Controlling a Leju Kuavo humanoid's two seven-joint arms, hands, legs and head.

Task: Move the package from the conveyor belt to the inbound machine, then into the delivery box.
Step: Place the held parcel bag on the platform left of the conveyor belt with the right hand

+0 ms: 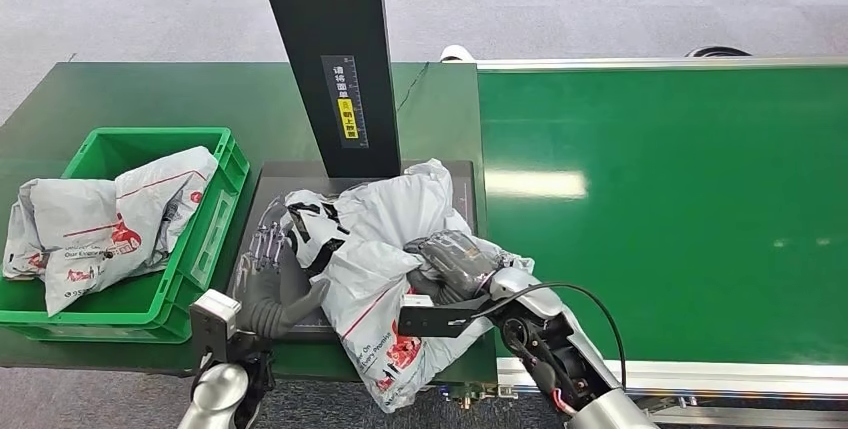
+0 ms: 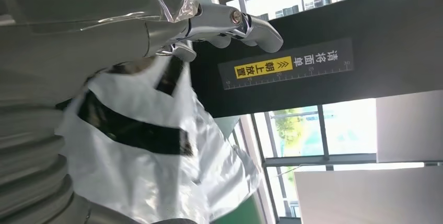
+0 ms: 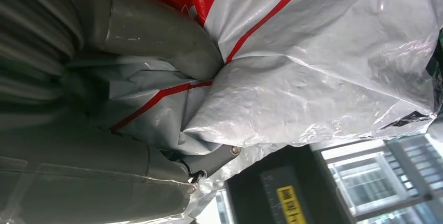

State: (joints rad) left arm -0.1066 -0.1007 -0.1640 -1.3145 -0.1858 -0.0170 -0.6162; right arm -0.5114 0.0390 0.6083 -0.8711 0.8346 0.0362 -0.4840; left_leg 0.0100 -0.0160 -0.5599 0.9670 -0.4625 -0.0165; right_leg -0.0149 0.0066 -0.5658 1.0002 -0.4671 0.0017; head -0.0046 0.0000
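Observation:
A grey plastic mail package [image 1: 385,249] with red print and black tape lies crumpled on the black platform [image 1: 262,199] of the inbound machine, hanging over its front edge. My right hand [image 1: 458,261] grips the package's right side; in the right wrist view the thumb [image 3: 156,36] digs into the bag [image 3: 324,78]. My left hand [image 1: 268,254] lies at the package's left side with its fingers [image 2: 230,23] stretched out, touching the bag [image 2: 146,151] without holding it.
The machine's black column [image 1: 335,59] with a yellow label rises just behind the package. A green crate [image 1: 215,219] at the left holds other grey packages [image 1: 100,224]. The green conveyor belt [image 1: 680,209] stretches off to the right.

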